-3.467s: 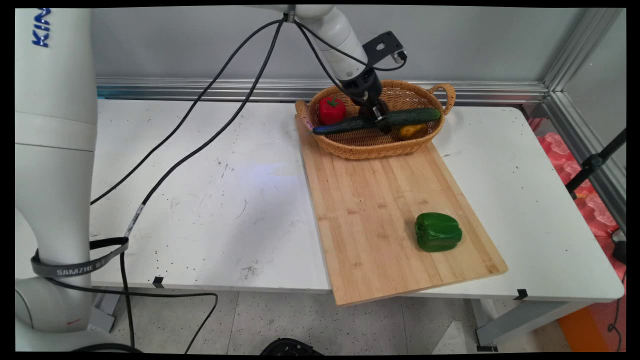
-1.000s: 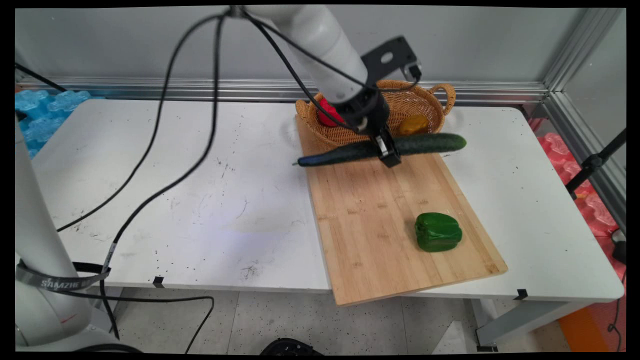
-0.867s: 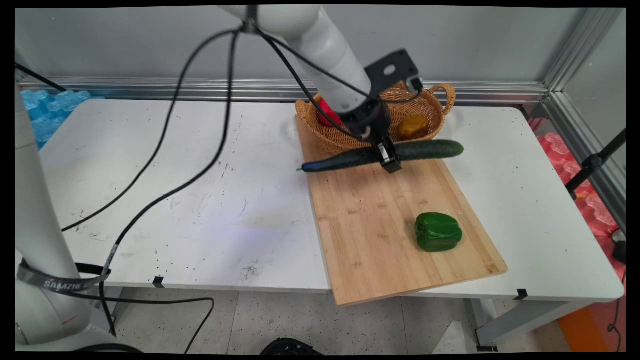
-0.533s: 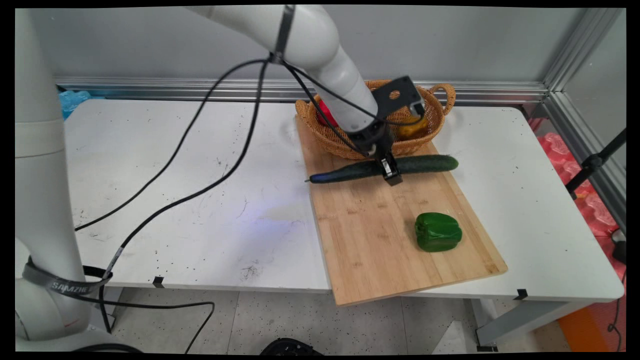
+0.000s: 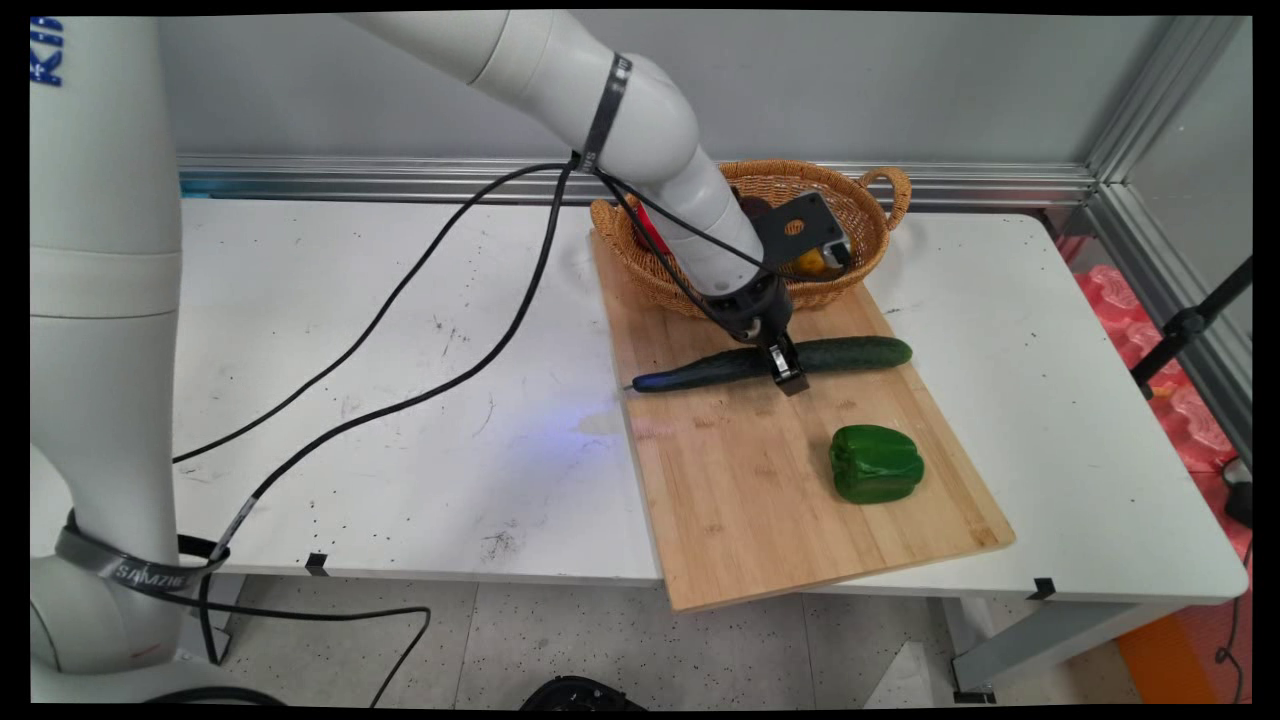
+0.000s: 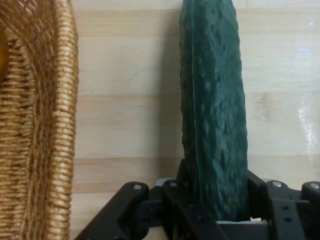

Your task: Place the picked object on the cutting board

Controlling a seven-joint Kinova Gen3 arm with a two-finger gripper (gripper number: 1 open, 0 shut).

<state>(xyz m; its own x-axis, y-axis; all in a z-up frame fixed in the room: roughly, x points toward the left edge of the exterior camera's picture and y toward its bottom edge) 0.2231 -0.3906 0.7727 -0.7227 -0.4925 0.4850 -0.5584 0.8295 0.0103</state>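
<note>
Gripper (image 5: 783, 368) is clamping a long dark green cucumber (image 5: 770, 362) around its middle, fingers closed on it from either side. Cucumber is lying crosswise, left to right, low over the far part of the wooden cutting board (image 5: 790, 520); contact with the board is not clear. Wicker basket (image 5: 868, 205) is sitting just beyond it at the board's far end, holding a red item (image 5: 650, 228) and a yellow one (image 5: 812, 262). Green bell pepper (image 5: 876, 463) is resting nearer on the board, right side, apart from the cucumber.
</note>
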